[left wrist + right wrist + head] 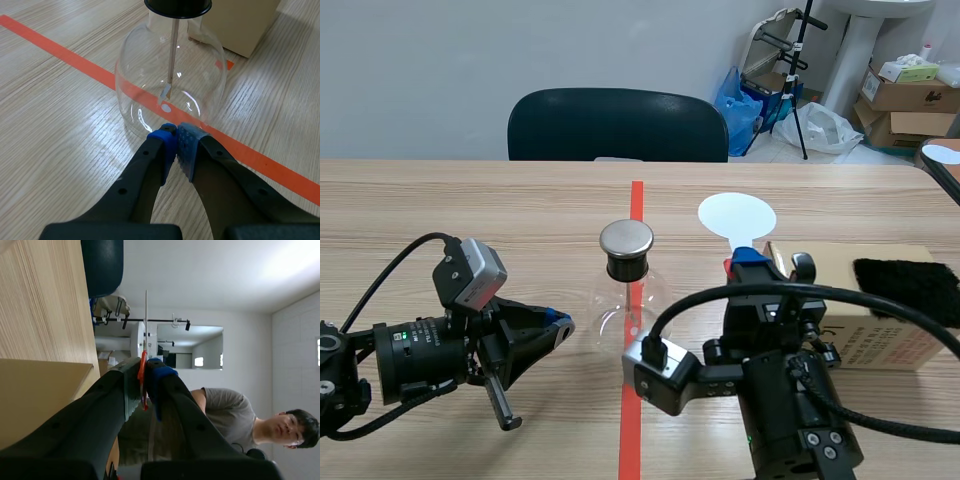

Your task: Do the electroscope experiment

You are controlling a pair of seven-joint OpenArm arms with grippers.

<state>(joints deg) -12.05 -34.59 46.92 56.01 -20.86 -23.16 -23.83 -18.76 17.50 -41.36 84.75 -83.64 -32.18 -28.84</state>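
The electroscope (626, 290) is a clear glass flask with a black stopper and a round metal cap; it stands on the orange-red tape line mid-table. In the left wrist view the electroscope (170, 75) shows its thin rod and small foil leaf inside. My left gripper (558, 327) lies low just left of the flask, and its shut fingers (176, 145) almost touch the glass. My right gripper (746, 262) is raised to the right of the flask, shut on the red handle of a white round paddle (736, 214). Seen edge-on, the paddle (145, 320) sticks out past the right gripper (145, 375).
A cardboard box (880, 330) stands at the right with a black cloth (908, 283) on top. A dark chair (618, 125) is behind the far table edge. Another white disc (944, 153) lies far right. A person (235, 415) shows in the right wrist view.
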